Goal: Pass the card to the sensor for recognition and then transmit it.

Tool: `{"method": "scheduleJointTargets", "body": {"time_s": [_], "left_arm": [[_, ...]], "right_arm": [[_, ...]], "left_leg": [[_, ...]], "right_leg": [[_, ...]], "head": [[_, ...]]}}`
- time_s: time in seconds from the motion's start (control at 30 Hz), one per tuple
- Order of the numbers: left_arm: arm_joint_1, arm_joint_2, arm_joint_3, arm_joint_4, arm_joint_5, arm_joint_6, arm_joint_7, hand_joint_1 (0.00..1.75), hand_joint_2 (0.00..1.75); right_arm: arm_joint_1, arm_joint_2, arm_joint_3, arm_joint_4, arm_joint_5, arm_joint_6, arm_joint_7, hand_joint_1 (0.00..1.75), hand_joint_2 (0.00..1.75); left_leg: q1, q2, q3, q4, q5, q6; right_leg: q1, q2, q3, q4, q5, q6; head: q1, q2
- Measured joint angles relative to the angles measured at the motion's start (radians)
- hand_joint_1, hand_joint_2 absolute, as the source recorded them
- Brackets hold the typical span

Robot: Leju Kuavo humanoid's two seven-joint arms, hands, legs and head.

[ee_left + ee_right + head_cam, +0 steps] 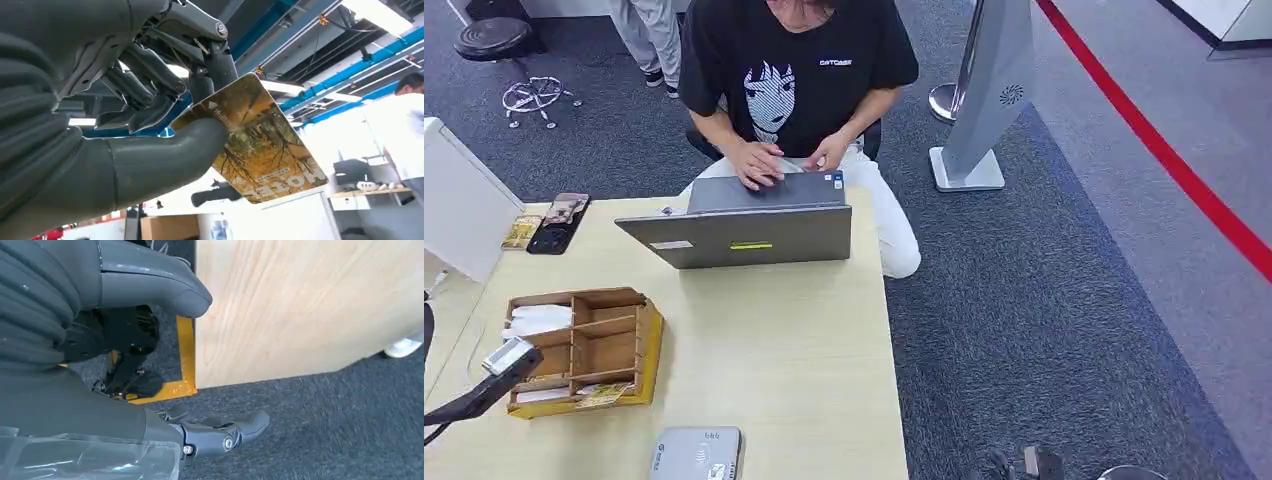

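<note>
My left hand (125, 125) pinches a yellow-brown card (255, 145), printed with trees and the word HOTEL, between thumb and fingers. The card points outward and slightly down. In the head view this hand (486, 385) comes in at the lower left, over the table's left side and beside the wooden organiser. The grey card sensor (696, 455) lies flat at the table's near edge, to the right of and nearer than that hand. My right hand (125, 355) hangs beside the table (300, 305) over the carpet, fingers apart and holding nothing.
A person (794, 70) sits across the table typing on a grey laptop (744, 235). A wooden organiser (584, 345) with cards stands at the left, with a phone (559, 222) behind it. A white box (459, 200) is at the far left and a grey kiosk stand (984, 100) stands on the carpet.
</note>
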Motion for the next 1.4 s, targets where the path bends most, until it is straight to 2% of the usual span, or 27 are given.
{"method": "scheduleJointTargets", "body": {"time_s": [0.37, 0.63, 0.67, 0.7, 0.9, 1.07, 1.27, 1.4], "left_arm": [[-0.106, 0.102, -0.013, 0.152, -0.052, -0.073, 0.031, 1.75, 1.75], [-0.148, 0.126, -0.027, 0.224, -0.045, -0.093, 0.040, 1.75, 1.75], [-0.152, 0.126, -0.028, 0.227, -0.045, -0.097, 0.042, 1.41, 1.75], [-0.154, 0.126, -0.029, 0.232, -0.044, -0.099, 0.042, 0.03, 1.75], [-0.154, 0.123, -0.035, 0.245, -0.007, -0.095, 0.039, 0.00, 1.75], [-0.129, 0.103, -0.033, 0.235, 0.070, -0.060, 0.005, 0.00, 1.75], [-0.046, 0.047, -0.006, 0.141, 0.166, 0.009, -0.046, 0.00, 1.75], [0.045, -0.032, 0.032, 0.021, 0.269, 0.077, -0.110, 0.00, 1.75]], "right_arm": [[-0.005, 0.000, 0.000, 0.024, 0.065, 0.034, -0.006, 0.00, 1.75], [-0.007, 0.000, -0.008, 0.048, 0.095, 0.051, -0.021, 0.00, 1.75], [-0.007, 0.000, -0.008, 0.049, 0.095, 0.052, -0.021, 0.00, 1.75], [-0.008, 0.000, -0.008, 0.050, 0.096, 0.053, -0.021, 0.00, 1.75], [-0.008, 0.000, -0.008, 0.058, 0.093, 0.055, -0.020, 0.00, 1.75], [-0.008, 0.000, -0.008, 0.060, 0.059, 0.043, -0.021, 0.00, 1.75], [-0.006, 0.000, -0.008, 0.055, -0.012, 0.008, -0.013, 0.00, 1.75], [-0.002, 0.000, -0.005, 0.036, -0.073, -0.032, -0.002, 0.00, 1.75]], "left_leg": [[0.000, 0.000, 0.000, 0.000, 0.000, 0.000], [0.000, -0.001, -0.001, 0.000, 0.000, 0.000], [0.000, -0.001, -0.001, 0.000, 0.000, 0.000], [0.000, -0.001, -0.001, 0.000, 0.000, 0.000], [0.000, 0.000, -0.001, 0.000, 0.000, 0.000], [0.000, -0.001, -0.001, 0.000, 0.000, 0.000], [0.000, 0.000, -0.001, 0.000, 0.000, 0.000], [0.000, 0.001, -0.001, 0.000, 0.000, 0.000]], "right_leg": [[0.000, 0.000, 0.000, 0.000, 0.000, 0.000], [0.000, 0.000, 0.000, 0.000, 0.000, 0.000], [0.000, 0.000, 0.000, 0.000, 0.000, 0.000], [0.000, 0.000, 0.000, 0.000, 0.000, 0.000], [0.000, 0.000, 0.000, 0.000, 0.000, 0.000], [0.000, 0.000, 0.000, 0.000, 0.000, 0.000], [0.000, 0.000, 0.000, 0.000, 0.000, 0.000], [0.000, 0.001, -0.001, 0.000, 0.000, 0.000]], "head": [[0.000, 0.000], [0.000, 0.000], [0.000, 0.000], [0.000, 0.000], [0.000, 0.000], [0.000, 0.000], [0.000, 0.000], [0.000, 0.000]]}}
